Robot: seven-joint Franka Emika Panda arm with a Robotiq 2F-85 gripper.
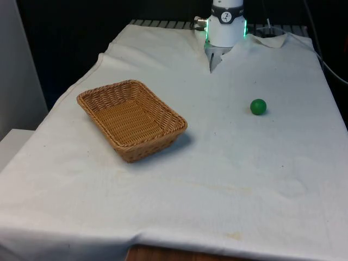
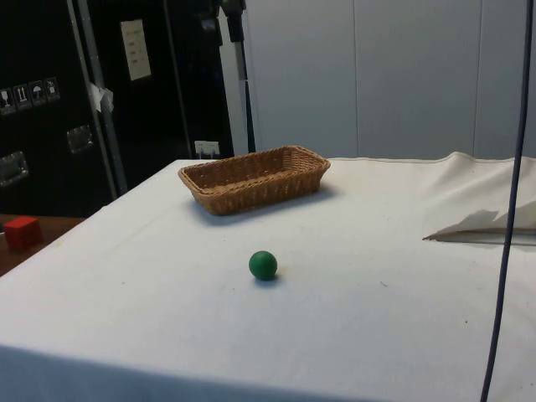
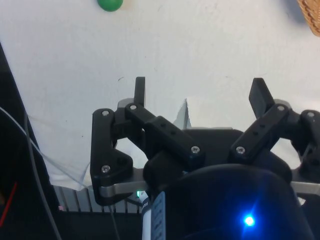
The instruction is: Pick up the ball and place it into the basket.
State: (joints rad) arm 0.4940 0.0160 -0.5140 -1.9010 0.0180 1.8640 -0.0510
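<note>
A small green ball (image 1: 258,106) lies on the white cloth toward the front view's right, seen also in the side view (image 2: 263,265) and the wrist view (image 3: 110,4). A brown wicker basket (image 1: 130,118) stands empty toward the front view's left; in the side view the basket (image 2: 255,177) sits beyond the ball, and a corner of the basket (image 3: 311,12) shows in the wrist view. My gripper (image 3: 200,92) hangs high above the table's far end, open, with nothing between its black fingers (image 3: 139,90). Both ball and basket are well away from it.
The robot's white base (image 1: 225,27) stands at the table's far end. A fold of the cloth (image 2: 481,224) rises near it, and a cable (image 2: 507,209) hangs down in the side view. A red block (image 2: 23,232) sits off the table.
</note>
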